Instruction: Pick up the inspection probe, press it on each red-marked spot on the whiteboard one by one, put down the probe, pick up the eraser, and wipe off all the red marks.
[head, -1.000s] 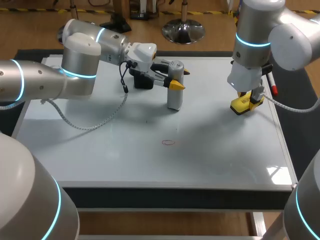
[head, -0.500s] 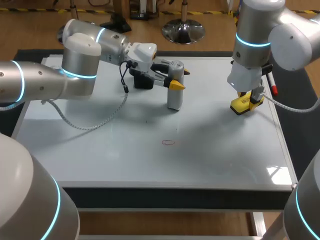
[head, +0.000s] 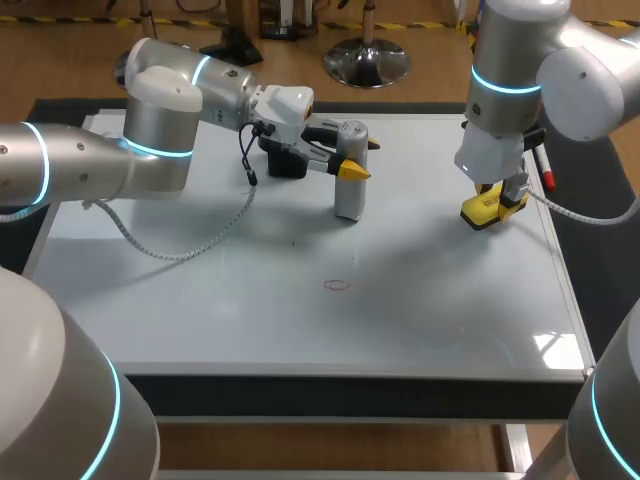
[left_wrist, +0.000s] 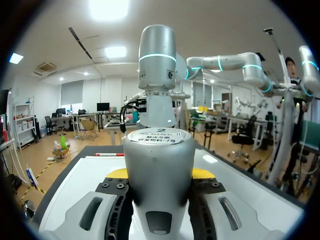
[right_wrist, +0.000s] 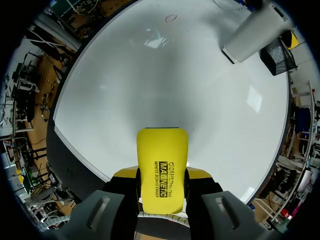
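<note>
The grey-white inspection probe (head: 349, 190) is held upright above the whiteboard (head: 250, 320) at the back middle, and my left gripper (head: 361, 158) is shut on its upper part. In the left wrist view the probe (left_wrist: 159, 165) fills the space between the yellow fingertips (left_wrist: 117, 173). My right gripper (head: 492, 205) is shut on the yellow eraser (head: 482, 212) low over the board's right side; whether it touches the board I cannot tell. The eraser (right_wrist: 162, 165) sits between that gripper's fingers. One small red ring mark (head: 338, 285) lies near the board's middle, also visible as the red mark (right_wrist: 171, 18).
A black mesh holder (head: 284, 162) stands behind my left gripper at the back of the board, and shows as the holder (right_wrist: 276, 54) beside the probe (right_wrist: 252, 34). A red marker (head: 547, 176) lies by the board's right edge. A cable (head: 190, 245) trails across the board's left side.
</note>
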